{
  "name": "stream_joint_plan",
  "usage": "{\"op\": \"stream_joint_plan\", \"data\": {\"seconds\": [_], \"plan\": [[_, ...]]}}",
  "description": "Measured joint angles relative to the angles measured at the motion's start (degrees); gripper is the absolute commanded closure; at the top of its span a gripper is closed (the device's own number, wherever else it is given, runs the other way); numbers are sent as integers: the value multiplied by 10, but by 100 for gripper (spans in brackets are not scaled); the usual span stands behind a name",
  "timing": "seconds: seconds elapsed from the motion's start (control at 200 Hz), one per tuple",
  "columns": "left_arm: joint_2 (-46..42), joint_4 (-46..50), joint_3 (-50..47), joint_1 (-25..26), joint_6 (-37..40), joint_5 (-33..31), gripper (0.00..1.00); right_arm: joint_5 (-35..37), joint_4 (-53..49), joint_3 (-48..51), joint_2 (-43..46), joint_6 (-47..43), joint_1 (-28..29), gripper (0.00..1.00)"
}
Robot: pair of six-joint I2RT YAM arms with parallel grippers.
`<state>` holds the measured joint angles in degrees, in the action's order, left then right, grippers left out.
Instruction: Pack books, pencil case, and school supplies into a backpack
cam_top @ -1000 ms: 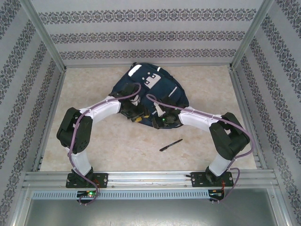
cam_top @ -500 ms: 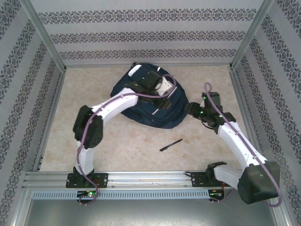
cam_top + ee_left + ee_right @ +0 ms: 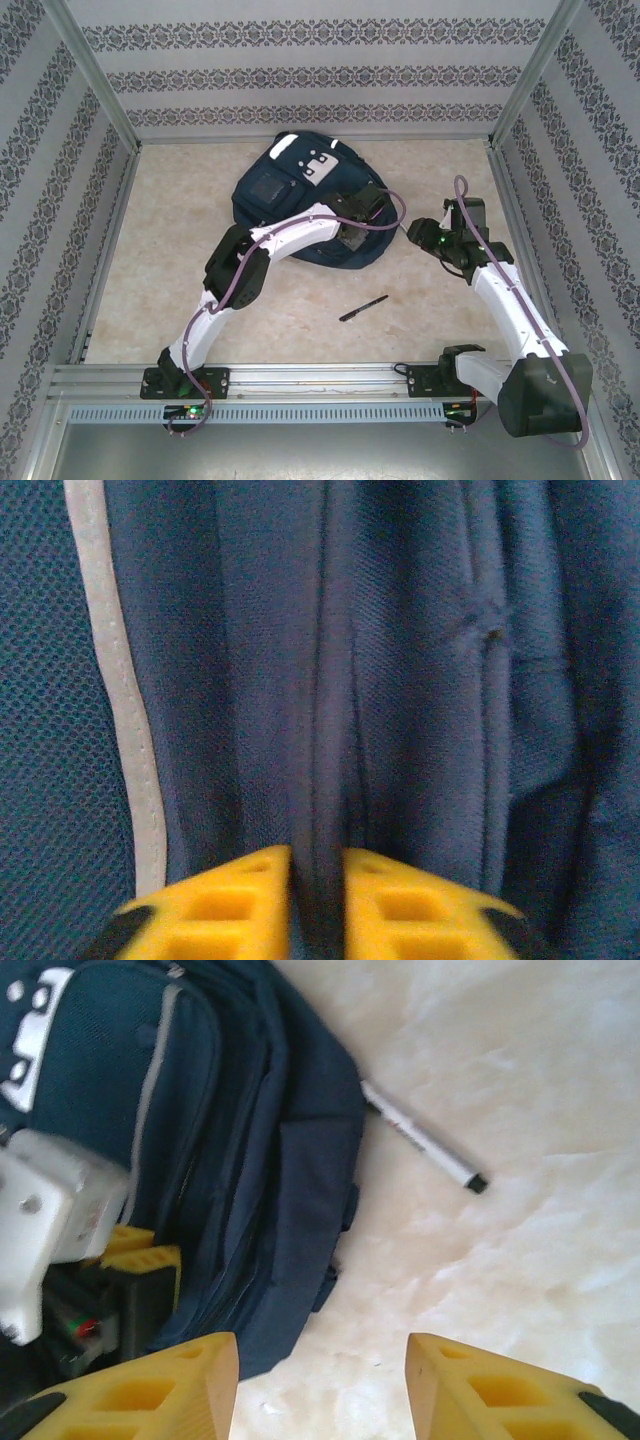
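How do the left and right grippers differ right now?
The left gripper is shut, pinching a fold of the backpack fabric; the right gripper is open and holds nothing. The left gripper sits on the backpack; the right gripper hangs beside it over the table. Both have yellow fingers.

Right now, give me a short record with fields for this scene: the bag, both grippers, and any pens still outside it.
backpack: large navy-blue fabric backpack with white patches, on the beige marbled table
left gripper: shut, pinching a fold of the backpack's fabric
right gripper: open, empty, above the table right of the backpack
pen one: slim black pen loose on the table, apart from the backpack
pen two: second slim pen on the table, one end at the backpack's edge
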<state>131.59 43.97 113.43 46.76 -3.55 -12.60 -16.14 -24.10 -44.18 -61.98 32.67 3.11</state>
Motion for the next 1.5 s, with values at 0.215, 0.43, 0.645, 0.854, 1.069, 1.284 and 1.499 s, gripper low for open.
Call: {"op": "stream_joint_plan", "data": {"seconds": [0.215,0.43,0.645,0.854,1.069,1.284,1.499], "plan": [[-1,47,51,-6,-30,16,100,-113,8,0,-4,-14,0,54],[-10,60,95,-15,-44,42,100,-174,26,5,-12,-17,46,54],[-19,65,137,-25,-70,74,100,-191,103,45,-40,0,108,54],[-20,67,160,-29,-89,96,100,-209,141,62,-111,-107,122,53],[-20,74,177,-30,-94,100,100,-169,216,53,-147,-159,199,52],[-23,88,213,-36,-110,105,100,-41,302,62,-148,-162,257,48],[-23,89,229,-36,-124,121,100,20,343,62,-175,-154,257,48]]}}
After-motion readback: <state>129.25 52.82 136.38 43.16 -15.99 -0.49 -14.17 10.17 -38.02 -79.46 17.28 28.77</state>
